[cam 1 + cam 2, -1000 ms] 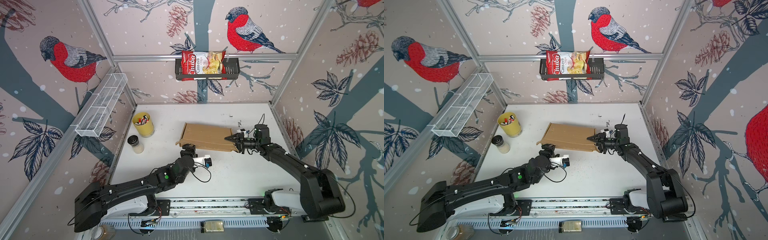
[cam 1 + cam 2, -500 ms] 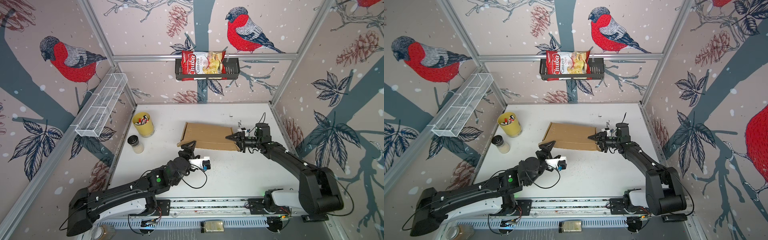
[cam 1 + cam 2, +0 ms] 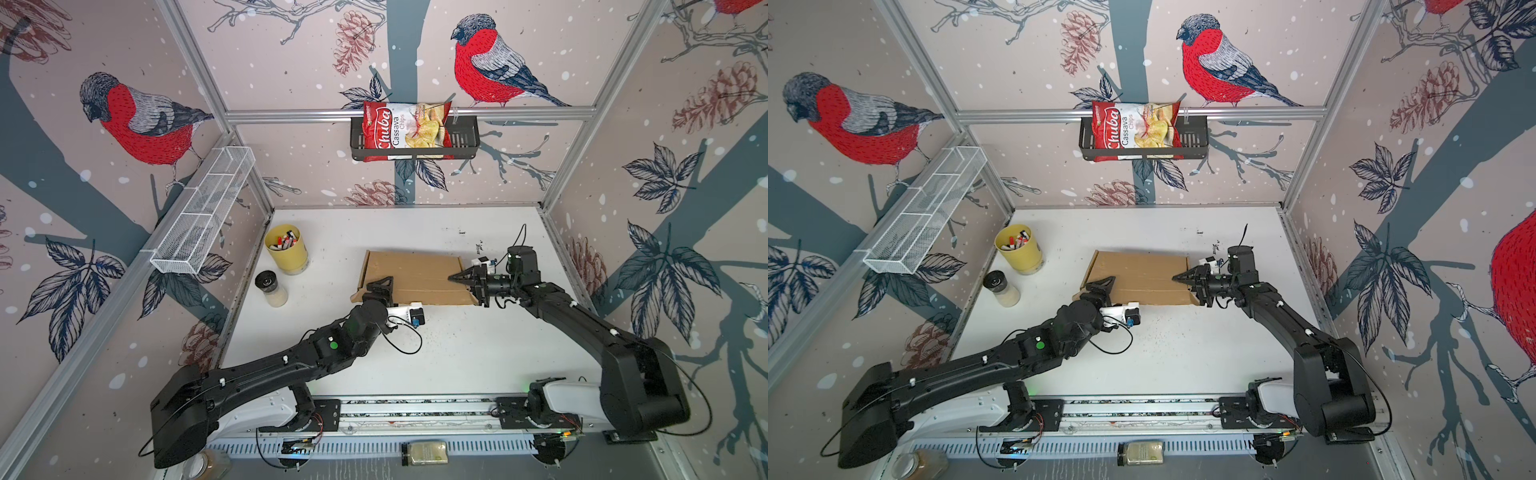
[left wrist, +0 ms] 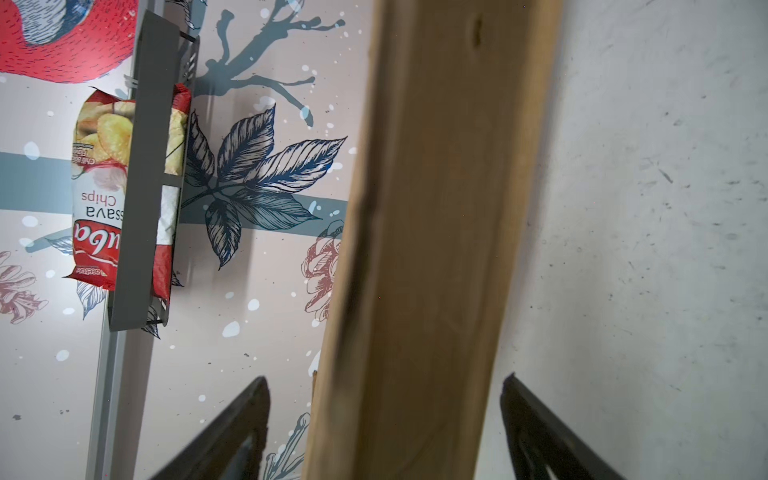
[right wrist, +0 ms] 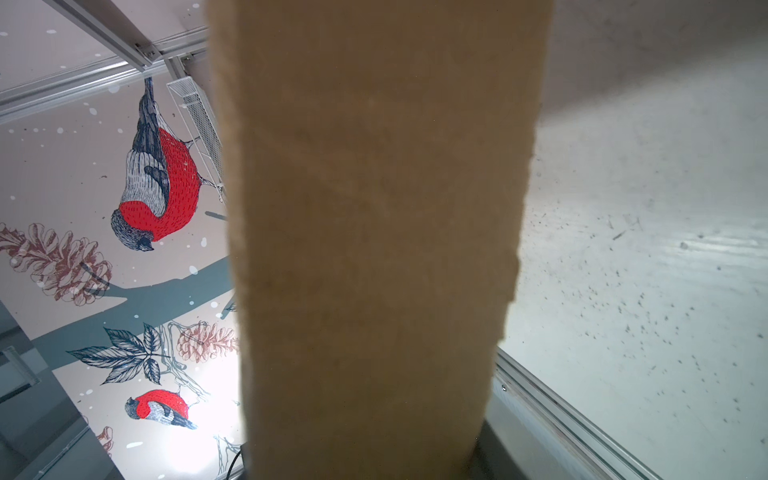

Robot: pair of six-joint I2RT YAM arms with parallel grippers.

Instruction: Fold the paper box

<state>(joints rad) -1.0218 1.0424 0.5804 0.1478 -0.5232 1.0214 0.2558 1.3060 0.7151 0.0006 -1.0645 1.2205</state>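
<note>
left gripper (image 3: 379, 286) astride paper box (image 3: 415, 272) edge

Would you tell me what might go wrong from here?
1. The left gripper stands open astride the paper box at its left end; closing off-centre may crush the tab poking out there.
2. Only the right gripper grips the box, at its right end; a push from the left may twist it free.

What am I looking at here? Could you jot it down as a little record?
Item: paper box, brown cardboard, held above the white table
Left gripper: open, jaws either side of the box's front-left corner
Right gripper: shut on the box's right end
Nearby: yellow cup of markers, small jar
</note>
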